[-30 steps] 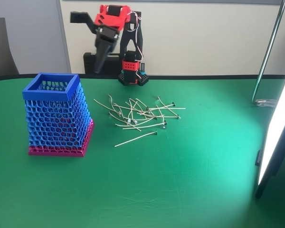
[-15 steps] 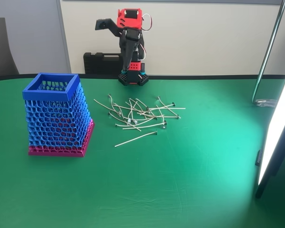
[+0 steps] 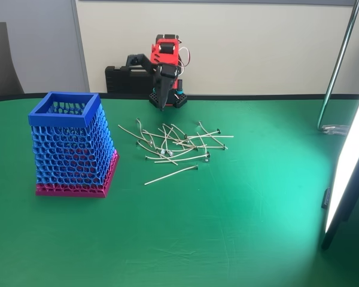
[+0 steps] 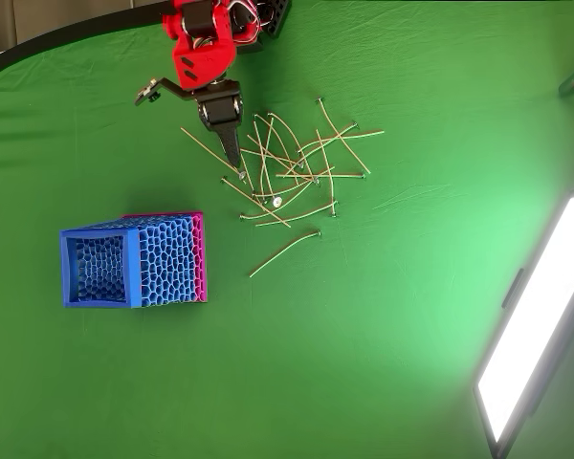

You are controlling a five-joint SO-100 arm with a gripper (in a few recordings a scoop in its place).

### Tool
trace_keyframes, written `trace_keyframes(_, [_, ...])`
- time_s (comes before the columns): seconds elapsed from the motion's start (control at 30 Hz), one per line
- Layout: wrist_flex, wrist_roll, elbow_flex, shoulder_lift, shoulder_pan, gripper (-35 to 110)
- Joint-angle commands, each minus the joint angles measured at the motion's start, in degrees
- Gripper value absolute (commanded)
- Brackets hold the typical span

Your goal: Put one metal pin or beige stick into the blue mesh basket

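On the green felt-covered table [image 4: 383,316], overhead view: blue mesh basket [image 4: 134,260] at 8 o'clock, its square rim and hollow inside visible; fixed view showed instead its flared honeycomb walls and magenta base [image 3: 75,149]. Thin pale beige sticks [image 4: 292,167], slightly curved, lay crossed in a loose heap at 12 o'clock, one stick [image 4: 285,252] apart just below the heap; none seen in the basket. Red-and-black arm folded forward from its base at the table's far edge, gripper [image 4: 237,170] pointing down at the heap's left edge. Fingers [image 4: 231,143] together, tapering to one tip, clamped on nothing visible. Lit panel [image 4: 536,325] at 4 o'clock.
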Motion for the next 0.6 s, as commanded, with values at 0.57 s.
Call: trace_keyframes(0.57, [17.2,-5.6,6.5,12.5,3.0,3])
